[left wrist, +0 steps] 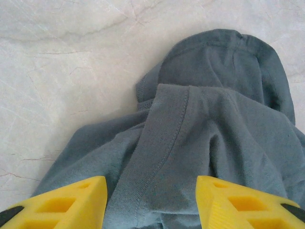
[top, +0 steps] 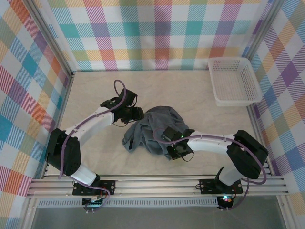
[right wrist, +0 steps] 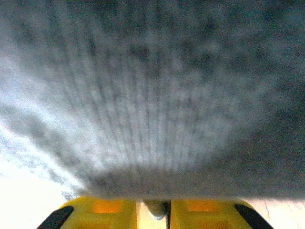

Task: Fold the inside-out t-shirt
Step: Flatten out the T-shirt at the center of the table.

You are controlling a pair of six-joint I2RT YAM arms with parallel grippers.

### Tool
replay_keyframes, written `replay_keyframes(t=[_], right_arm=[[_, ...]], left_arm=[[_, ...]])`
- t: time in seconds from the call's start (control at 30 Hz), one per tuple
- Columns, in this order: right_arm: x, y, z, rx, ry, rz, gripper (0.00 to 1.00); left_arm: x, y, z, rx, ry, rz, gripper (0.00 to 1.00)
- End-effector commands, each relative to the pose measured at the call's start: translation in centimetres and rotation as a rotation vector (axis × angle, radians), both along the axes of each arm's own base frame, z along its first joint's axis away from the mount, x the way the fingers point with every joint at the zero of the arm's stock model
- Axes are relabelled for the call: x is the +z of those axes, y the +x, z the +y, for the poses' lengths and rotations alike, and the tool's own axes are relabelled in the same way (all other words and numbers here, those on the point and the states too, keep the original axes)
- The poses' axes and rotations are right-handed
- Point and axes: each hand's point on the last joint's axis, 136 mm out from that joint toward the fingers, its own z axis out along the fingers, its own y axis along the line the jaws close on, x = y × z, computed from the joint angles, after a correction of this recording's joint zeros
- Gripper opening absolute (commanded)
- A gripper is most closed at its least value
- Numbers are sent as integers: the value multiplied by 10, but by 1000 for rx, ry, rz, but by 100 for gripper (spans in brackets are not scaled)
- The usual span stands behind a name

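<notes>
T-shirt (top: 153,128) in a heap, no fold made: the slate-grey cloth sits bunched and rumpled on the table (top: 190,90), well apart from the basket (top: 234,82) and on the arms' side of it, nowhere near spread flat. Watching from my remote seat, I judge the job barely begun. The garment has to be opened out and smoothed first, then sleeves and body folded over, and none of that shows as done. Left gripper (left wrist: 150,186) stands released at the edge of the heap farthest from the basket, its yellow fingers wide apart and straddling a ridge of cloth with a stitched hem running up between them. Right gripper (right wrist: 153,204) works the edge of the heap on the basket's side, fingers drawn almost together on what looks like a sliver of grey cloth. Fabric hangs so close over its camera that it blurs. I take that as a pinch on the t-shirt, though I cannot tell how firm. The table is pale with a marbled, stone-like look. The basket, white mesh, sits empty by walls (top: 157,33) hung in pastel plaid, and aluminium rails frame the cell.
</notes>
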Motion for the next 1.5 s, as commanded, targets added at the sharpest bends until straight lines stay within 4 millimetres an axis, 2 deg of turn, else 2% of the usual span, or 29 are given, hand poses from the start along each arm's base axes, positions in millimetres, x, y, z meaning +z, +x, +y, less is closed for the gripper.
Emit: replay_keyframes(t=[0.0,0.1,0.23,0.4,0.5,0.73,0.93,1.0,1.1,1.2,1.27,1.33,1.4,1.47], right_arm=[[13,-4,-8,-14,-18,-2,31],[20,-5,-8,-11,3,-17,26],[16,-5,-1,16,28,-8,8],[14,-6,-1,24,0,18,3],[22,-7,-2,24,1,14,0],[80,6,8,21,127,-87,0],[135,47,-1,-130,292,-199,0],[156,65,-8,-203,369,-245,0],[174,80,-13,-249,451,-280,0],[179,84,-8,-261,495,-235,0],[180,85,-7,-297,523,-194,0],[184,90,-5,-363,580,-154,0],[192,95,-1,-428,673,-102,0],[200,100,3,-472,746,-60,0]], left_arm=[[5,-7,2,-1,-5,-6,52],[4,-6,2,-1,-6,-5,52],[2,-5,-1,-1,-16,0,52],[4,-6,1,-1,-10,-3,52],[3,-8,3,-2,-2,-1,53],[0,-8,1,-7,-6,9,53],[-10,-23,19,13,57,30,56],[-15,-34,31,29,95,50,57],[-26,-51,36,29,82,88,61],[-38,-68,23,-2,-21,136,65],[-34,-80,-3,-78,-171,139,66],[-14,-94,-32,-197,-256,64,67],[20,-111,-62,-368,-269,-92,69],[39,-122,-81,-472,-253,-211,76]])
